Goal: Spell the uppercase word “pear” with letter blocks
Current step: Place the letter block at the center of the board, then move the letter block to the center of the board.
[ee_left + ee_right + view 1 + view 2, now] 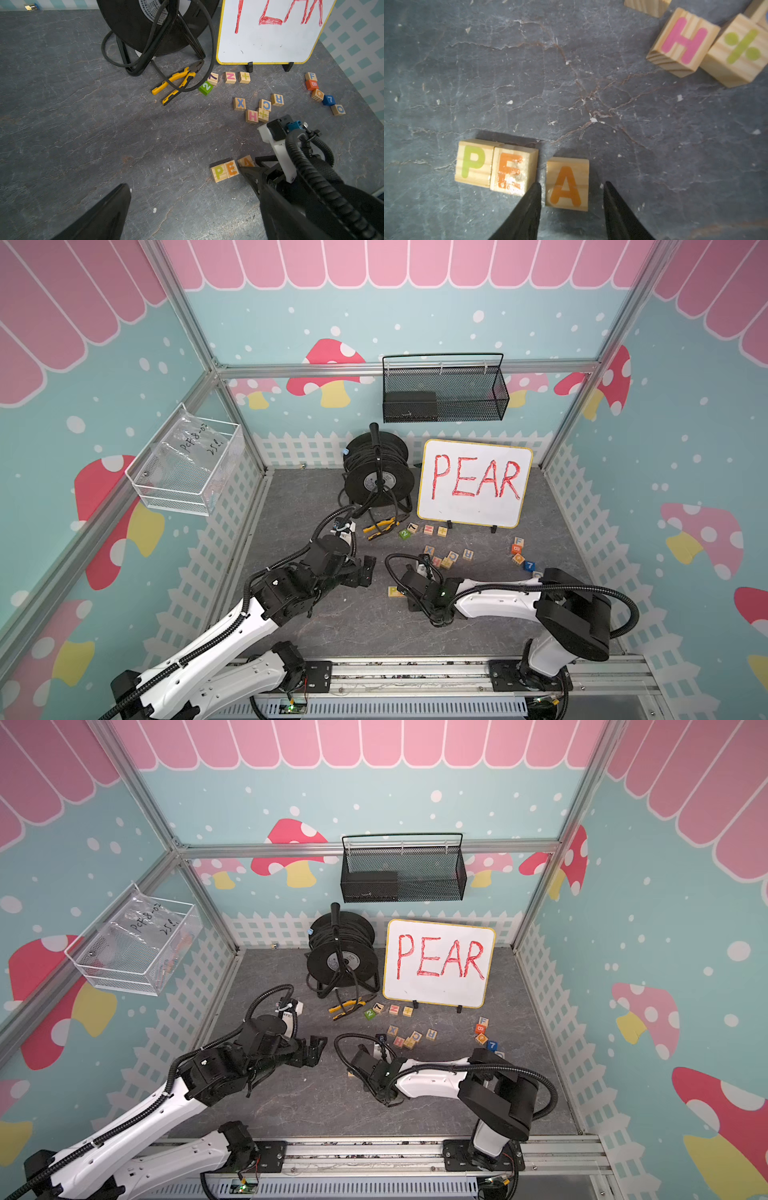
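Note:
Three of the letter blocks lie in a row on the grey floor: the P block and the E block touch, and the A block sits a small gap past the E, slightly offset. My right gripper is open around the A block; one finger tip is at the gap between E and A, the other stands clear of the A's far side. The R block lies farther back among loose cubes, also the R block. My left gripper hangs wide open over bare floor, left of the row.
A black cable reel and the whiteboard with red PEAR stand at the back. Yellow pliers lie by a row of cubes. More cubes cluster near the R, and others sit at right.

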Available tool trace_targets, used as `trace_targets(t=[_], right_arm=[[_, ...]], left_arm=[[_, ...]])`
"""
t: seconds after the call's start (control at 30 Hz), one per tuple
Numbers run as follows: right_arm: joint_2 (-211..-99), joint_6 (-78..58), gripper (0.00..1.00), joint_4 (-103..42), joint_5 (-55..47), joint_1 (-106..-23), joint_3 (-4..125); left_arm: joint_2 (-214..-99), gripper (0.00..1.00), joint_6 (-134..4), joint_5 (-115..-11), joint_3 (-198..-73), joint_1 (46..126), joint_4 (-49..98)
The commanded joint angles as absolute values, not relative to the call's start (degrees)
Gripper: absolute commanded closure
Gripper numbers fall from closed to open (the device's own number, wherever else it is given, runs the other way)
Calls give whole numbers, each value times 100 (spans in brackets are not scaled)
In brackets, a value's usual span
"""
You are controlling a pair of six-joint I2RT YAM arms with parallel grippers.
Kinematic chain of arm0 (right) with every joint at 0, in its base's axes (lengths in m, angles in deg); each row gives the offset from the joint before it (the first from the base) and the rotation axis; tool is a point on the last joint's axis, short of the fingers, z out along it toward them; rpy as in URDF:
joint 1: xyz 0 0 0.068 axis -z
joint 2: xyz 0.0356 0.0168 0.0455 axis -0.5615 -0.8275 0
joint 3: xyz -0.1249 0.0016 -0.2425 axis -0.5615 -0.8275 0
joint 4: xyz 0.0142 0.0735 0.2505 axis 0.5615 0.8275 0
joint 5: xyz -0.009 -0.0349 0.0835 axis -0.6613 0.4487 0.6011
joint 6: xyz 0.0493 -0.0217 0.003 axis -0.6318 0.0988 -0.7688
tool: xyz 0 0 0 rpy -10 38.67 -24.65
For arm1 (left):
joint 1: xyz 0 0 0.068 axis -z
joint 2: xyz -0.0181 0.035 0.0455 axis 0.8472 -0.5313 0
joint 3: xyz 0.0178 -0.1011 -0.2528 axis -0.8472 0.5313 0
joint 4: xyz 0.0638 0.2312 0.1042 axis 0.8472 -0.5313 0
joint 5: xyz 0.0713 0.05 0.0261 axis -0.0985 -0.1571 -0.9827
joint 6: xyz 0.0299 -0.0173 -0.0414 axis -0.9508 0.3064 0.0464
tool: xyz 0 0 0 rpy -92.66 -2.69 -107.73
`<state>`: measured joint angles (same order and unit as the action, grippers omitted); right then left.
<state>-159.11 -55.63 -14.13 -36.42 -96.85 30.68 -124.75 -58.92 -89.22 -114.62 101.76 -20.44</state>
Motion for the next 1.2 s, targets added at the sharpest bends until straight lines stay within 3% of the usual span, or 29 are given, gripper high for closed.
trace_targets(t=[0.0, 0.1, 0.23, 1.17], right_arm=[[-15457, -5638, 43, -1186, -3989, -9718, 3045], [-15147, -5670, 31, -1104, -4174, -9709, 2891], [-14899, -5971, 26, -655, -4357, -9592, 2798], [-15515, -6108, 21, -893, -3851, -9302, 2488]], left_arm=[[-12407, 1, -5875, -8862, -11453, 10123, -2059], [-12437, 1, -5868, -8813, -11453, 10089, -2044], [-12498, 1, -5860, -8725, -11436, 10066, -2022], [-12602, 1, -5848, -8596, -11444, 9975, -1984]])
